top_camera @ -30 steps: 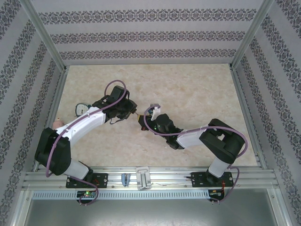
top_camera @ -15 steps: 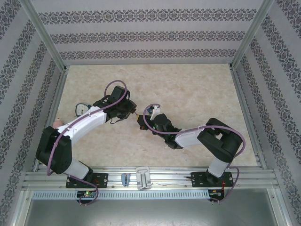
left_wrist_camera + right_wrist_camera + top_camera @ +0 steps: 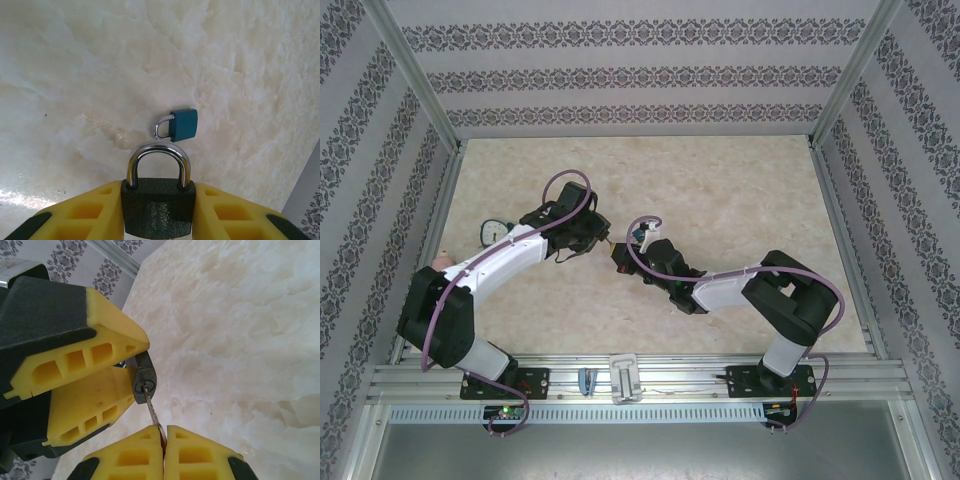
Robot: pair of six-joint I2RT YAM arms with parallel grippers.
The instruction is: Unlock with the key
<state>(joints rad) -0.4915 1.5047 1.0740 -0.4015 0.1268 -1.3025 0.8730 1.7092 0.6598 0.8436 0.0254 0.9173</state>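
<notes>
Left wrist: matte padlock (image 3: 157,207) (steel shackle (image 3: 158,150)).

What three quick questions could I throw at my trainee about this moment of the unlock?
1. True or false: the right gripper is shut on the key.
2. The key's tip is: A) at the keyhole of the dark padlock; B) hanging on a hook; C) stuck in a door.
3. Which gripper holds the dark padlock, and what lies on the table beyond it?

Key: 1 true. 2 A. 3 the left gripper; a small blue padlock.
</notes>
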